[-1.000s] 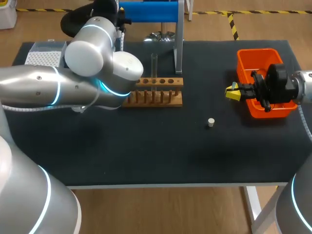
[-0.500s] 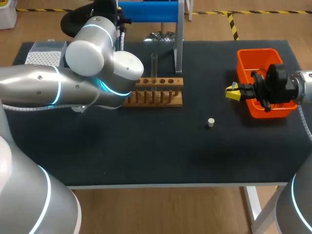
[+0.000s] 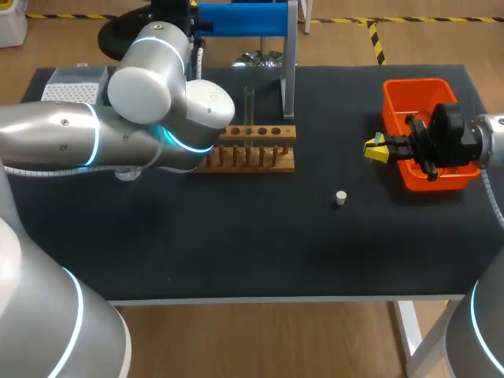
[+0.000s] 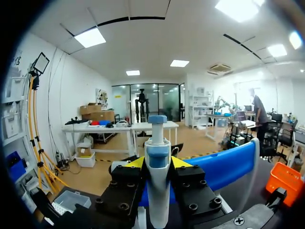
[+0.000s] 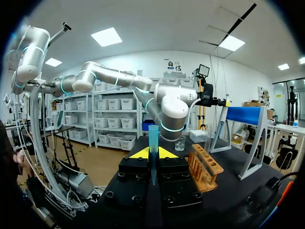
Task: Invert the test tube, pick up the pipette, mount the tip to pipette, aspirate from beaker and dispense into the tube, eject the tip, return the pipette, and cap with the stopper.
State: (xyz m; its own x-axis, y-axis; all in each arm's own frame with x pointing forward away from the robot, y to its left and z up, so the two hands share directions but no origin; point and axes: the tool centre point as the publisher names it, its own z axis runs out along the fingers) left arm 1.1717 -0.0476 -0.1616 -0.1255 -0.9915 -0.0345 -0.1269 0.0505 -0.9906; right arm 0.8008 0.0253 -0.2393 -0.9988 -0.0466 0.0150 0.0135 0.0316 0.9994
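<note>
In the left wrist view my left gripper (image 4: 157,163) is shut on the white and blue pipette (image 4: 157,186), which stands upright between its fingers by the blue stand (image 4: 224,164). From above, my left arm (image 3: 169,87) hides that gripper at the table's back. My right gripper (image 3: 376,148) hovers left of the orange bin (image 3: 429,90), shut on a slim blue pipette tip (image 5: 153,143). A clear test tube (image 3: 249,106) stands upright in the wooden rack (image 3: 252,146). The small white stopper (image 3: 340,198) lies on the mat in front of the rack.
A tip box (image 3: 75,85) sits at the back left corner. The blue stand (image 3: 244,17) with its metal post rises behind the rack. A glass beaker (image 5: 180,143) stands under my left arm, beyond the rack (image 5: 205,164) as my right wrist sees it.
My left gripper has narrowed onto the pipette and the left arm has risen slightly. The right arm has not moved.
</note>
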